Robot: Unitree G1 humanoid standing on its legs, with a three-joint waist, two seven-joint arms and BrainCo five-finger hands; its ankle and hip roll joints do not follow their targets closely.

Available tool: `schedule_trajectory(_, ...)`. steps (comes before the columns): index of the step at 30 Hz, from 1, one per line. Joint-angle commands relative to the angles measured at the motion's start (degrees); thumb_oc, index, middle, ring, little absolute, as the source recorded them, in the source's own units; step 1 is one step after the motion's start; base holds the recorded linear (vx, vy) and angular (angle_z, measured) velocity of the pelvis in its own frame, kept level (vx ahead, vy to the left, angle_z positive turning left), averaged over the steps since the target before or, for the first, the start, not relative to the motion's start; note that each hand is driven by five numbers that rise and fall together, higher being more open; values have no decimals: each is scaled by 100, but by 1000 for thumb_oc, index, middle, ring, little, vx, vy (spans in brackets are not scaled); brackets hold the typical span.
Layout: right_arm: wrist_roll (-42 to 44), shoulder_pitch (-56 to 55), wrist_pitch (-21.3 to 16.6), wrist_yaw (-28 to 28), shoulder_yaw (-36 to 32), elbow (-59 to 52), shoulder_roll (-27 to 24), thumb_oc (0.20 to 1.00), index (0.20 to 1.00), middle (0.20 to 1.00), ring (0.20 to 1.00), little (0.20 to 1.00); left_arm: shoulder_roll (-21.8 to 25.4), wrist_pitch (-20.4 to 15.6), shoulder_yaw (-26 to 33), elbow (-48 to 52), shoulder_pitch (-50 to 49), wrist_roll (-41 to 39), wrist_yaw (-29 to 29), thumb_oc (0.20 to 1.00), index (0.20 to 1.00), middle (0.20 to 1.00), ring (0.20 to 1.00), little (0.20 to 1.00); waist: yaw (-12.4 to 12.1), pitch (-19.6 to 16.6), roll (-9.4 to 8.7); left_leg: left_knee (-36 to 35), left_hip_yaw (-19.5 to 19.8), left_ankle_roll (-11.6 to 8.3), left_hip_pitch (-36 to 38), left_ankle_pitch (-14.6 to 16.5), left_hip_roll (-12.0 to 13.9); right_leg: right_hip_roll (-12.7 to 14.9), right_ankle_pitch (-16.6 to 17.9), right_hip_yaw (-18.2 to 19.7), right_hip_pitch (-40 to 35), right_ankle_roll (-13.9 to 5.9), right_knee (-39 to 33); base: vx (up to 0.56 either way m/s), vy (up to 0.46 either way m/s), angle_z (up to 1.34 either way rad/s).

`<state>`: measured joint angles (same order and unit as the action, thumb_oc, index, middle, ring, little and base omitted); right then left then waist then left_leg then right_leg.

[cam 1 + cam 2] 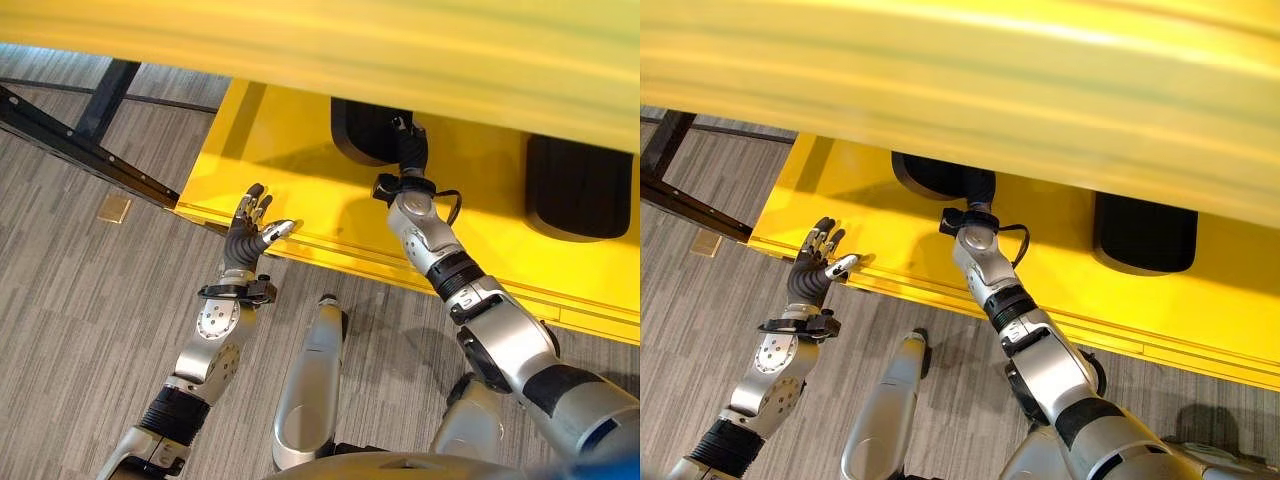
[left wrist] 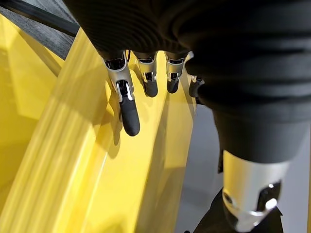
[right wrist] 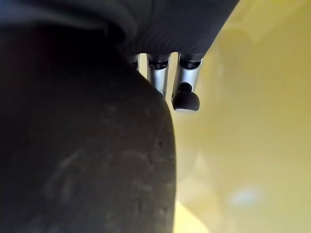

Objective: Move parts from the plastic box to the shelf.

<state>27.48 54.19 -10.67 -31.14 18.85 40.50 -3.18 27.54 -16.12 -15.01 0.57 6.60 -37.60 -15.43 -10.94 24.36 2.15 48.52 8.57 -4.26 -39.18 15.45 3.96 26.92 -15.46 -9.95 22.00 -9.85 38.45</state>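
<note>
The left hand [image 1: 250, 228] hovers nearest, at the front lip of the yellow shelf [image 1: 300, 140], fingers straight and spread, holding nothing; its wrist view shows the fingertips [image 2: 130, 116] just above the yellow edge. Farther in, the right hand [image 1: 408, 140] reaches onto the shelf and lies against a dark part [image 1: 365, 130] that sits on the yellow surface. Its wrist view shows fingers [image 3: 187, 92] running along the part's dark curved side, but whether they wrap it I cannot tell. A second dark part [image 1: 578, 190] sits well apart to the right. The risk, as I judge it, is a drag: if the right hand pulls back while fingers are caught around the part, the part could slide toward the lip and drop to the grey floor [image 1: 80, 280]. The upper yellow shelf board [image 1: 400, 50] overhangs closely, so a raised wrist could knock it.
</note>
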Motion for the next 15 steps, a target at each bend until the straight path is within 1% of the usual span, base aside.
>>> schedule_trajectory(1,-257,22,-191,0,-177,-279,-70,200,200,200,200,200,-30,-46,-127,246,117,40,-60,1000,1000,1000,1000,1000,31,-10,-2,397,-76,187,-17,322,65,-230,-33,391,935,382,1163,-71,-2,-12)
schedule_trajectory(3,-400,-74,-150,-6,-174,-400,-193,200,200,200,200,200,-73,-65,-103,243,129,25,-86,1000,1000,1000,1000,1000,85,-71,-23,694,-54,151,-189,419,98,-274,-197,464,1153,438,1477,-85,-1,-7)
schedule_trajectory(5,-410,-76,-147,-8,-185,-419,-223,200,200,200,200,200,-79,-64,-110,239,123,8,-74,1000,1000,1000,1000,1000,91,-87,-26,790,-52,138,-242,449,100,-290,-233,491,1212,449,1577,-41,11,-5)
schedule_trajectory(6,-485,-63,-117,11,-167,-494,-301,200,200,200,200,200,-83,-73,-144,231,135,-38,-51,1000,1000,1000,1000,1000,124,-125,-54,1030,-42,116,-318,576,142,-333,-360,550,1340,471,1811,-34,13,-10)
schedule_trajectory(8,-485,-64,-117,11,-167,-495,-301,200,200,200,200,200,-84,-75,-146,228,136,-38,-50,1000,1000,1000,1000,1000,121,-128,-53,1036,-43,116,-323,580,144,-335,-362,553,1346,471,1816,-23,9,-11)
schedule_trajectory(11,-600,-12,-80,8,-130,-489,-390,200,200,200,200,200,-88,-55,-142,203,110,-84,-36,1000,1000,1000,1000,1000,172,-204,-82,1271,-33,86,-396,725,215,-381,-502,610,1480,480,2058,-24,2,-10)
schedule_trajectory(15,-567,7,-94,-30,-147,-434,-402,200,200,200,200,200,-90,-42,-141,205,116,-97,-47,1000,1000,1000,1000,1000,212,-250,-86,1421,-13,84,-520,779,243,-407,-574,665,1625,505,2220,-22,1,-4)
